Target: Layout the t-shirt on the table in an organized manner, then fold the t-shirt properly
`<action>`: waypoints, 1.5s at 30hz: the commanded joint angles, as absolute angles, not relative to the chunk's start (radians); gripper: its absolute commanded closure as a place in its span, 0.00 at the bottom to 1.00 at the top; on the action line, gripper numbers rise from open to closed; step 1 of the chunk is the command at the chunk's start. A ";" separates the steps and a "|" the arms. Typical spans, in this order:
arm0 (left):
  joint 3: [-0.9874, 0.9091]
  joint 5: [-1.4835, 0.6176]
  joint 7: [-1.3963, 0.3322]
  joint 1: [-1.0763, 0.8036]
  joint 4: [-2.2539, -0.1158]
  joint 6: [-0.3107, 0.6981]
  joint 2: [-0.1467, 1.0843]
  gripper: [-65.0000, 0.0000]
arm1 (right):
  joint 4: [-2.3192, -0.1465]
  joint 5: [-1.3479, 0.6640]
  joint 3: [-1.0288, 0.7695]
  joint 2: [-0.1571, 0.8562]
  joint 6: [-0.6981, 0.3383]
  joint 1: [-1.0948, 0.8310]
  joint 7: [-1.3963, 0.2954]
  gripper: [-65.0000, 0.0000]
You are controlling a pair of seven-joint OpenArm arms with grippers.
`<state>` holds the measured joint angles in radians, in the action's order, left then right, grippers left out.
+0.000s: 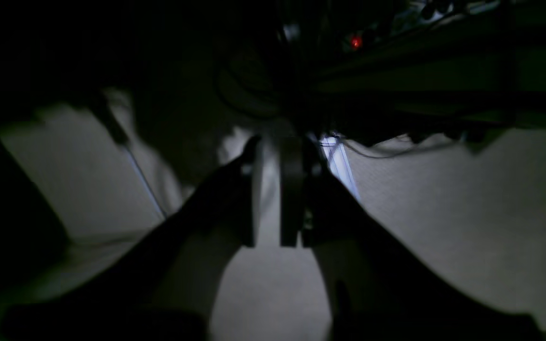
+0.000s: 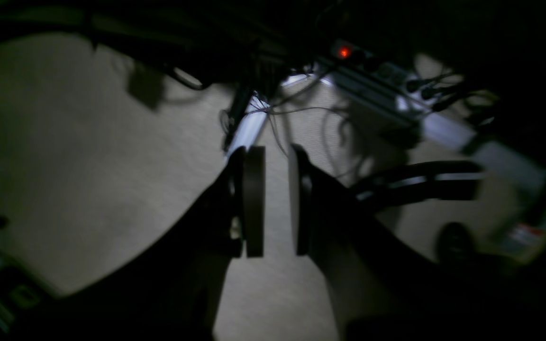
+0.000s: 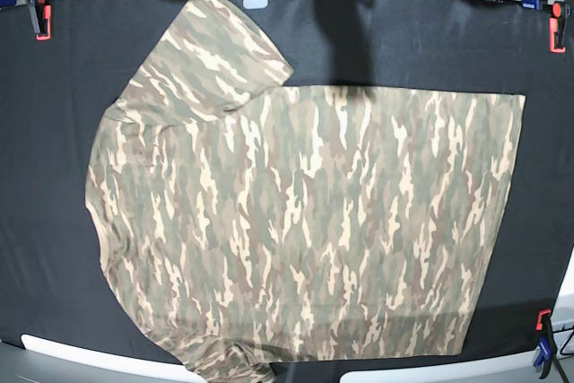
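The camouflage t-shirt (image 3: 305, 221) lies spread flat on the table (image 3: 54, 132), which is covered in black cloth. Its collar side is at the left and its straight hem at the right. One sleeve (image 3: 211, 60) points to the upper left; the other runs off the bottom edge (image 3: 224, 369). Neither arm shows in the base view. My left gripper (image 1: 272, 161) hangs over pale carpet, its pads a narrow gap apart with nothing between them. My right gripper (image 2: 277, 161) is also over the floor, open a little wider and empty.
Red and blue clamps (image 3: 40, 6) (image 3: 556, 15) (image 3: 543, 338) hold the cloth at the table's corners. Both wrist views are dark. A power strip with a red light (image 2: 344, 51) and loose cables sit on the table frame (image 1: 443, 85), above the carpet.
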<state>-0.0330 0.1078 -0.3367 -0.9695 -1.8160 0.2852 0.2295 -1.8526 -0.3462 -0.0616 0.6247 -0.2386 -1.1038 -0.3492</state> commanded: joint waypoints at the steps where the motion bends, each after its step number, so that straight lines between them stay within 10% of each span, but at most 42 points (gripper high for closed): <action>1: -0.036 0.133 -0.334 -0.992 -1.877 0.276 0.250 0.90 | -1.902 -0.381 -0.100 0.651 -0.255 -1.123 -0.345 0.87; 13: -0.036 0.376 -0.362 -0.903 -2.148 0.262 0.544 0.65 | -2.142 -0.395 -0.456 0.763 -0.273 -1.090 -0.455 0.86; 19: -0.035 0.393 -0.278 -0.762 -2.033 0.262 0.658 0.65 | -2.176 -0.271 -0.471 0.762 -0.273 -1.019 -0.457 0.57; 45: 0.270 0.471 -0.241 -0.259 -1.446 0.262 0.815 0.66 | -2.178 -0.156 -0.471 0.762 -0.273 -0.984 -0.427 0.56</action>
<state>0.2699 0.4686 -0.2138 -0.2596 -1.4464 0.2428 0.7979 -2.1628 -0.1570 -0.4603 0.7483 -0.2779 -0.9806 -0.4397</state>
